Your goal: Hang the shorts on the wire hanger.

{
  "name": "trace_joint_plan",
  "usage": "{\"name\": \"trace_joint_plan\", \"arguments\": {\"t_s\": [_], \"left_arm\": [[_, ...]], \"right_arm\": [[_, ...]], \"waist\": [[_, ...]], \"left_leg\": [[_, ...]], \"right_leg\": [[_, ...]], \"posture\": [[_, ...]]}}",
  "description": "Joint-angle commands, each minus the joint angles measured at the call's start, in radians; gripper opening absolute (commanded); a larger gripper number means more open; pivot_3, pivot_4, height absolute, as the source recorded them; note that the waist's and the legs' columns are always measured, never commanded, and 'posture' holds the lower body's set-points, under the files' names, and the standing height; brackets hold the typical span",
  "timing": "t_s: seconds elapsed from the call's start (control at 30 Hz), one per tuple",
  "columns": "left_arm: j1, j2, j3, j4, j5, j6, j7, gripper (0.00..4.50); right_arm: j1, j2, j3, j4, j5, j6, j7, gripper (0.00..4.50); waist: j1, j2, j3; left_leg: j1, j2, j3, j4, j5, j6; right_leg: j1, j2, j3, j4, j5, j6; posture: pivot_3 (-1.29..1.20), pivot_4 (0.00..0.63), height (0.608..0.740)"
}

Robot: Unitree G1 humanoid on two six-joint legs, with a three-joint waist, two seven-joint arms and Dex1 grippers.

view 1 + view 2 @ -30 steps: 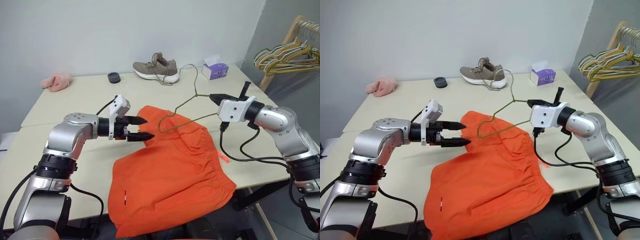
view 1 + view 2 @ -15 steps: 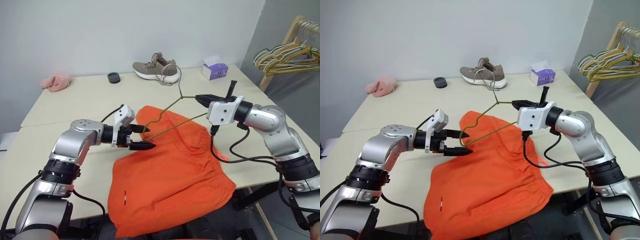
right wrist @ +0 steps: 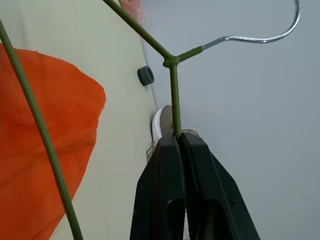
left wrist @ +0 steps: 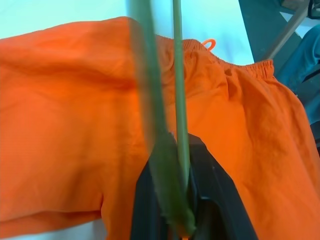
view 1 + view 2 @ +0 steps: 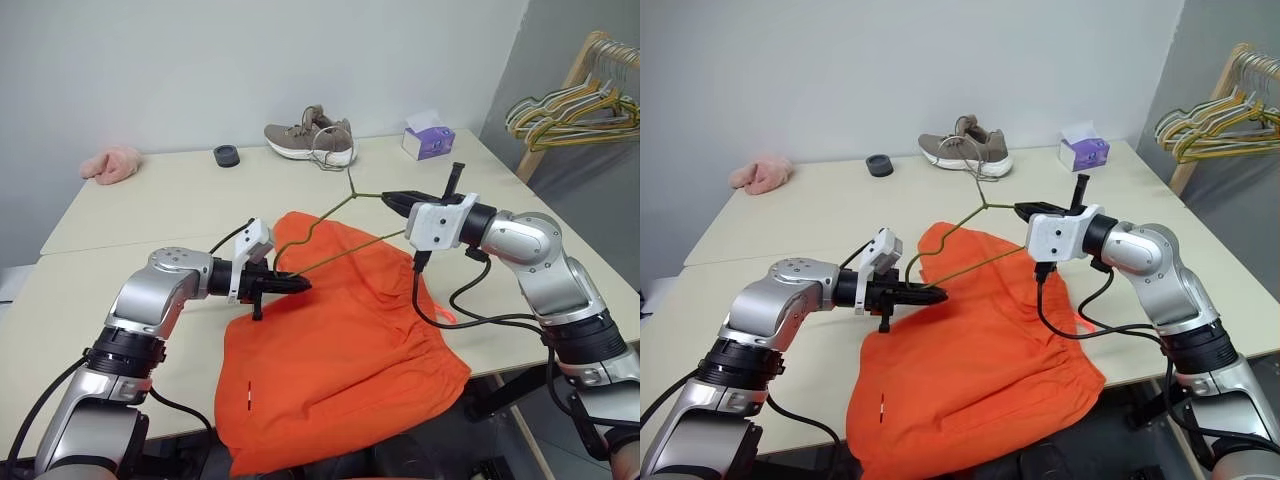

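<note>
So both grippers, left gripper [image 5: 296, 285] and right gripper [image 5: 392, 197], pinch the springy wire hanger [image 5: 340, 243]; limp shorts [image 5: 340, 350] want a waistband grab at 4 o'clock.

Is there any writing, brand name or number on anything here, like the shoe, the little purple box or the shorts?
None can be read.
The shoe: no legible brand.
The purple tissue box: any print is too small to read.
The shorts: a small white mark, no letters discernible.

Wire hanger [image 5: 335, 225] above the shorts [image 5: 345, 350] on the table [image 5: 150, 200], perhaps touching.
</note>
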Motion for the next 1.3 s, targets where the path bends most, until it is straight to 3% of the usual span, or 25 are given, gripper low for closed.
{"name": "trace_joint_plan", "arguments": {"t_s": [0.03, 0.07, 0.27, 0.53, 0.63, 0.83, 1.0, 1.3], "left_arm": [[-0.005, 0.002, 0.021, -0.035, -0.007, -0.015, 0.006, 0.05], [-0.002, 0.003, 0.02, -0.038, -0.004, -0.018, 0.008, 0.05], [0.012, 0.015, 0.014, -0.038, 0.048, -0.083, 0.038, 0.0], [0.011, 0.055, -0.015, 0.004, 0.192, -0.333, 0.044, 0.0], [0.015, 0.067, -0.02, -0.01, 0.203, -0.373, 0.015, 0.0], [0.026, 0.08, -0.032, -0.041, 0.214, -0.394, -0.033, 0.0], [0.041, 0.083, -0.032, -0.069, 0.21, -0.382, -0.039, 0.0], [0.059, 0.087, -0.028, -0.099, 0.207, -0.367, -0.048, 0.0]], "right_arm": [[0.014, 0.001, -0.004, -0.06, 0.033, -0.009, 0.023, 0.0], [0.02, 0.001, -0.007, -0.067, 0.035, -0.008, 0.025, 0.0], [0.058, -0.023, -0.058, -0.137, 0.121, 0.065, 0.079, 1.66], [0.139, -0.169, -0.154, -0.312, 0.353, 0.629, 0.233, 4.32], [0.151, -0.218, -0.122, -0.341, 0.387, 0.773, 0.273, 4.32], [0.111, -0.224, -0.025, -0.294, 0.338, 0.824, 0.267, 4.32], [0.071, -0.252, 0.101, -0.241, 0.332, 0.855, 0.373, 4.32], [0.037, -0.233, 0.166, -0.157, 0.336, 0.875, 0.426, 1.31]], "waist": [[0.0, 0.0, 0.0], [0.0, 0.0, 0.0], [0.0, 0.0, 0.0], [0.005, 0.0, 0.0], [0.003, 0.0, 0.0], [-0.003, 0.0, 0.0], [0.0, -0.001, 0.0], [0.0, -0.001, 0.0]], "left_leg": [[0.0, 0.0, 0.0, 0.0, 0.0, 0.0], [0.0, 0.0, 0.0, 0.0, 0.0, 0.0], [0.0, 0.0, 0.0, 0.0, 0.0, 0.0], [0.0, 0.0, -0.001, 0.0, 0.0, 0.0], [0.0, 0.0, -0.001, 0.0, 0.0, 0.0], [0.0, 0.001, 0.0, -0.001, 0.0, 0.0], [-0.001, 0.0, 0.0, 0.0, 0.0, 0.0], [-0.001, 0.0, 0.0, 0.0, 0.0, 0.0]], "right_leg": [[0.0, 0.0, 0.0, 0.001, 0.0, 0.0], [-0.001, 0.0, 0.0, 0.002, 0.0, 0.0], [-0.001, 0.0, 0.0, 0.003, -0.001, 0.0], [0.0, -0.001, 0.0, 0.003, -0.001, -0.001], [-0.001, -0.003, 0.0, 0.003, -0.002, -0.002], [-0.002, -0.004, 0.0, 0.004, -0.007, -0.001], [-0.003, -0.004, 0.0, 0.005, -0.007, 0.0], [-0.003, -0.004, -0.001, 0.006, -0.007, 0.0]], "posture": [[-0.26, 0.046, 0.74], [-0.26, 0.047, 0.74], [-0.26, 0.049, 0.74], [-0.27, 0.05, 0.74], [-0.28, 0.048, 0.74], [-0.27, 0.044, 0.74], [-0.26, 0.036, 0.74], [-0.24, 0.031, 0.74]]}}
